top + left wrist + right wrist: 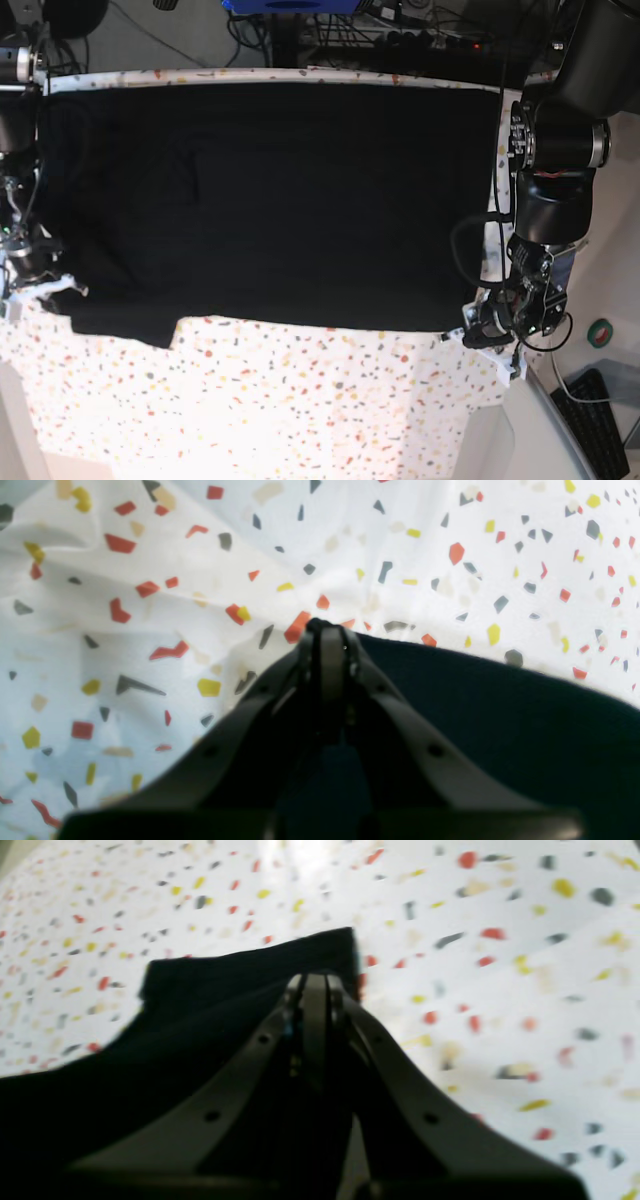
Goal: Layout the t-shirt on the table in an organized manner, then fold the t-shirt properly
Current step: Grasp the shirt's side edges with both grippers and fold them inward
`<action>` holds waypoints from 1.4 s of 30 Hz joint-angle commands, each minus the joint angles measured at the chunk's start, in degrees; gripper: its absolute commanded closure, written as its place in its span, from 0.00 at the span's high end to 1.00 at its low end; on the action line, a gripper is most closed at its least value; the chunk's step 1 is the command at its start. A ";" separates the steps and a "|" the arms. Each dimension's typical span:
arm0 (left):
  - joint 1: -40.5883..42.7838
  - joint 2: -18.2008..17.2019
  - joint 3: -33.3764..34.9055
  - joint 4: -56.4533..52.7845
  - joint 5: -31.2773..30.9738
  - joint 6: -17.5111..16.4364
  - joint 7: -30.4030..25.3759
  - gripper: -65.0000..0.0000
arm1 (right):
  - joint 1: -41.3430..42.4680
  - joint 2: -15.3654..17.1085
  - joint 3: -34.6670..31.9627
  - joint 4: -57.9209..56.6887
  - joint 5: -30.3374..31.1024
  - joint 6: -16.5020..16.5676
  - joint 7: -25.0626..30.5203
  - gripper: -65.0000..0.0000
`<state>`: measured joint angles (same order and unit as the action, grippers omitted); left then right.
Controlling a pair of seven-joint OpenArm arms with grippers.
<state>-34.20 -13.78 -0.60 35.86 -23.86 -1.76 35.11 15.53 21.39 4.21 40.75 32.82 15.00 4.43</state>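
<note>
The black t-shirt (pixel 280 200) lies spread wide over the table (pixel 300 410), plain black side up, with no print showing. My left gripper (pixel 325 629) is shut, its tips at the shirt's edge (pixel 500 715), and the flecked cover lies nearly flat around them. In the base view it (pixel 480 338) sits at the shirt's near right corner. My right gripper (pixel 315 979) is shut on the shirt close to a squared corner (pixel 330 947). In the base view it (pixel 38 290) is at the shirt's left edge.
The flecked cover (pixel 150 605) is only slightly wrinkled near the left gripper. A keyboard (pixel 603 412) and a green roll (pixel 600 333) lie off the table's right side. Cables and gear (pixel 400 30) sit behind the far edge. The near strip of table is bare.
</note>
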 commanded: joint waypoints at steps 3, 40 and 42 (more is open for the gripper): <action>-1.54 -0.59 -0.41 1.11 -0.10 -4.44 1.06 0.00 | 1.75 1.87 -3.55 -0.88 0.54 0.34 3.71 0.00; 7.51 -3.41 -0.76 17.46 -0.19 -4.79 11.35 0.00 | 10.62 8.28 -27.46 -8.97 -8.60 0.25 8.72 0.00; 7.95 -3.41 -0.76 17.46 -0.19 -4.79 11.35 0.00 | 9.48 8.28 -24.65 -8.71 -8.86 0.34 7.75 0.00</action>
<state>-24.58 -16.51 -1.19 52.27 -23.86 -6.24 47.20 23.97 28.29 -20.69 31.40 23.77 15.51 11.22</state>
